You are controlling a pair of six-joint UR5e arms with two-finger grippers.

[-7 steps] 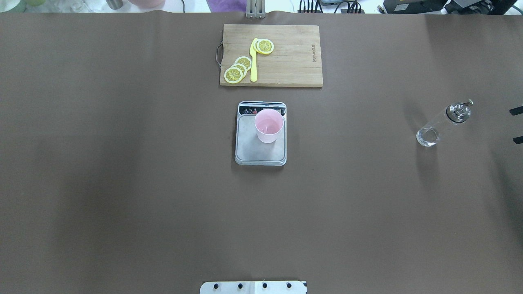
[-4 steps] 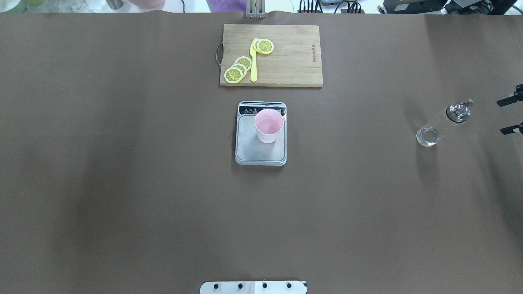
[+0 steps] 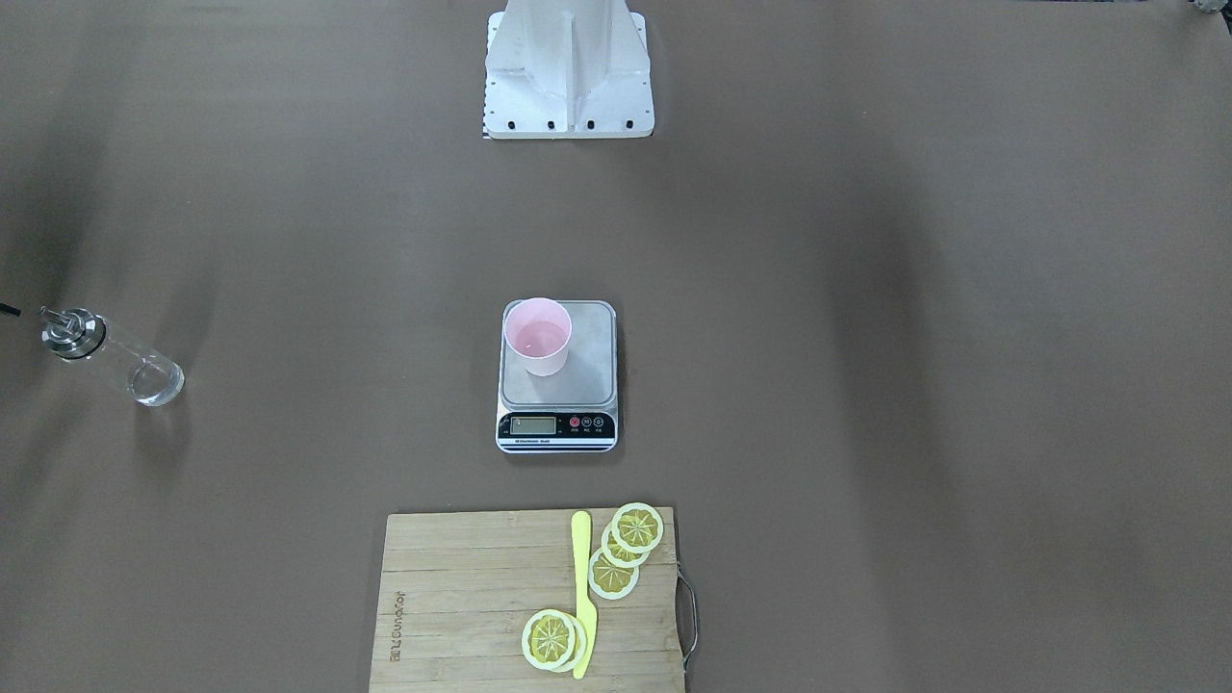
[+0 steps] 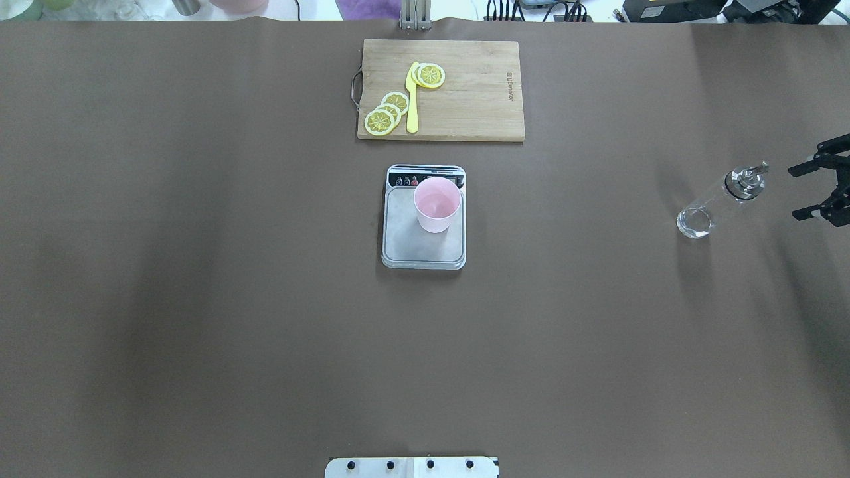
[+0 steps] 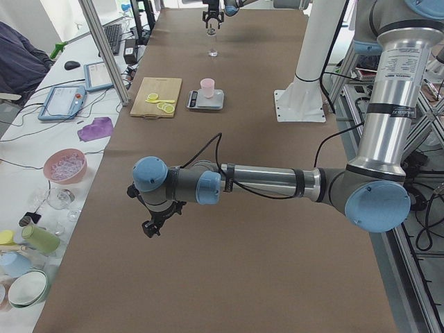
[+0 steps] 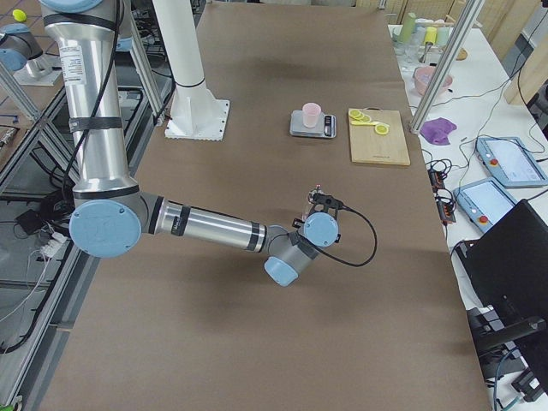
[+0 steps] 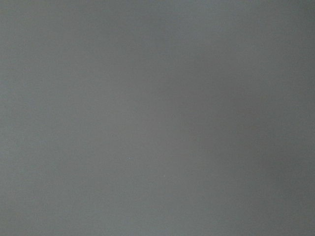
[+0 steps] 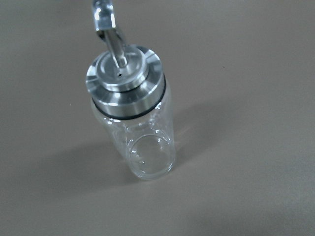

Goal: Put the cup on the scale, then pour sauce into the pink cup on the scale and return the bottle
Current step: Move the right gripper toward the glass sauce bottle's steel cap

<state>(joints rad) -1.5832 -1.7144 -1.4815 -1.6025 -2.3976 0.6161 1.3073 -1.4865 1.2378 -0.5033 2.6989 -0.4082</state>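
At the right gripper (image 4: 795, 193): 2 black fingers (image 4: 807, 166) spread wide, nothing held between them. Just beside it, on the side toward the table's middle and not touching: the bottle (image 4: 720, 199), upright on the brown table (image 4: 199, 332), clear glass with a metal pour-spout cap. Filling the right wrist view from just below the gripper, cap and spout uppermost.

At the left gripper (image 5: 154, 225): seen only from the side camera, low over the table at the robot's left end, well apart from every task thing. Cannot tell how far open, nor whether anything is held. Nothing but flat grey surface in the left wrist view.

Well apart from both grippers, past the bottle as seen from the right one: the cup (image 4: 436, 204), pale pink, upright on the steel plate of the scale (image 4: 412, 249), about midway along the plate, on the half nearer the right gripper.

Farther from the robot than the scale: a wooden cutting board (image 4: 478, 99) with lemon slices (image 4: 379, 122) and a yellow knife (image 4: 412, 109).
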